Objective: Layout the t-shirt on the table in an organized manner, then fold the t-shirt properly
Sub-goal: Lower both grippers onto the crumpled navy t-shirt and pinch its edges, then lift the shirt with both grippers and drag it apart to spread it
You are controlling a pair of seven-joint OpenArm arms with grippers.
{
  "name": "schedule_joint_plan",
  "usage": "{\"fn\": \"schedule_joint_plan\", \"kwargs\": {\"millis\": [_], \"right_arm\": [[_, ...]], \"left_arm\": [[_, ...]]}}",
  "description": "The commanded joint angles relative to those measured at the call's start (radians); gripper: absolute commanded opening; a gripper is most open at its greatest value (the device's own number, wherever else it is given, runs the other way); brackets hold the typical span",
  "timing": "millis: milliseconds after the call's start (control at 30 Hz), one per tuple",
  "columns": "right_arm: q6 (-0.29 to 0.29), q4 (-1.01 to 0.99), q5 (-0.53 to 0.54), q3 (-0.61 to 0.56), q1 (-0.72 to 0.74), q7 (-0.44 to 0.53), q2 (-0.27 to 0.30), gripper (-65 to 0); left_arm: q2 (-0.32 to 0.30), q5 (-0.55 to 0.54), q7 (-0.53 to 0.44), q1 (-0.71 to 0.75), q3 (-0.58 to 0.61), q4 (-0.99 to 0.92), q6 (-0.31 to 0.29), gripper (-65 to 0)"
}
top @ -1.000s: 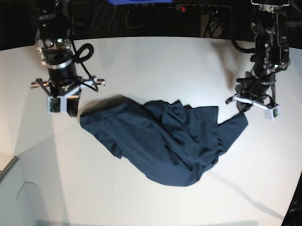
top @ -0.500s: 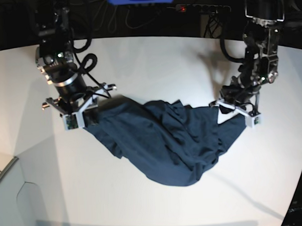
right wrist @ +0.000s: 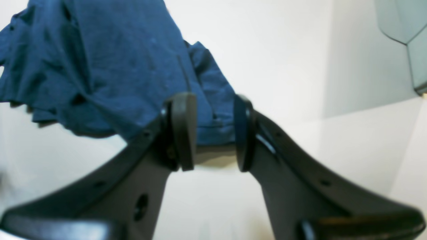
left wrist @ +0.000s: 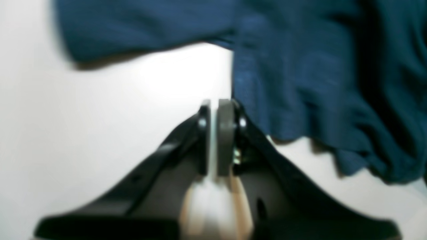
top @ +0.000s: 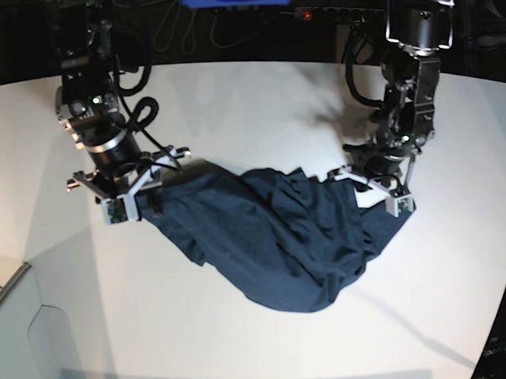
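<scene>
Two claws stand over one dark navy t-shirt [top: 263,231], which lies crumpled and unfolded across the middle of the white bench [top: 141,329]. Left claw [left wrist: 213,136]: fingertips slightly parted, at about two o'clock of the shirt's centre in the base view; the right-hand tip is beside the cloth edge (whether it touches, cannot tell), and nothing is gripped. Right claw [right wrist: 213,133]: partly open, at about ten o'clock, with a corner of the shirt visible between its fingertips (not pinched). Cloth surface: ridged with creases, several layers overlapping.
</scene>
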Motion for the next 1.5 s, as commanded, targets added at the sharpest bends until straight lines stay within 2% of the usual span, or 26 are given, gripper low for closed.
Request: {"fn": "schedule_joint_plan", "kwargs": {"millis": [0,100,200,400,567,767,967,1033,1067,1100,1200,1300,1333,1467], "right_arm": [[0.012,0.017,0.006,0.001,0.013,0.027,0.002,-45.3],[0.012,0.017,0.006,0.001,0.013,0.027,0.002,-45.3],[0.012,0.017,0.006,0.001,0.013,0.027,0.002,-45.3],[0.012,0.017,0.006,0.001,0.013,0.027,0.004,-45.3],[0.012,0.017,0.006,0.001,0.013,0.027,0.002,-45.3],[0.012,0.017,0.006,0.002,0.014,0.027,0.002,-45.3],[0.012,0.017,0.006,0.002,0.010,0.027,0.002,-45.3],[0.012,0.017,0.006,0.002,0.007,0.027,0.002,-45.3],[0.012,0.017,0.006,0.002,0.007,0.027,0.002,-45.3],[0.012,0.017,0.006,0.002,0.005,0.027,0.002,-45.3],[0.012,0.017,0.006,0.013,0.001,0.027,0.002,-45.3],[0.012,0.017,0.006,0.039,-0.010,0.027,0.000,-45.3],[0.012,0.017,0.006,0.041,-0.010,0.027,0.000,-45.3],[0.012,0.017,0.006,0.042,-0.024,0.027,0.002,-45.3]], "left_arm": [[-0.003,0.008,-0.010,-0.017,-0.004,0.017,-0.001,-58.9],[0.005,0.014,0.004,-0.017,-0.004,0.017,-0.001,-58.8],[-0.001,0.014,0.093,-0.017,-0.004,0.052,-0.001,-57.4],[-0.012,0.014,0.113,0.026,-0.004,0.207,-0.001,-42.0],[-0.008,0.014,0.111,0.025,-0.004,0.208,-0.001,-31.5],[-0.006,0.016,0.104,-0.010,-0.002,0.102,-0.001,-31.1],[-0.006,0.016,0.050,-0.027,0.002,0.052,-0.001,-31.2],[-0.004,0.016,0.050,-0.030,0.005,0.052,-0.001,-32.5],[-0.003,0.016,0.051,-0.032,0.005,0.052,-0.001,-35.6],[-0.003,0.016,0.051,-0.032,0.005,0.052,-0.001,-41.2],[0.014,0.016,0.051,-0.033,0.002,0.046,-0.001,-64.8],[0.015,0.016,0.050,-0.040,-0.001,0.021,-0.001,-63.2],[0.015,0.014,0.051,-0.041,-0.001,0.030,-0.001,-65.0],[0.015,0.011,0.057,0.022,-0.002,0.196,-0.001,-65.0]]}}
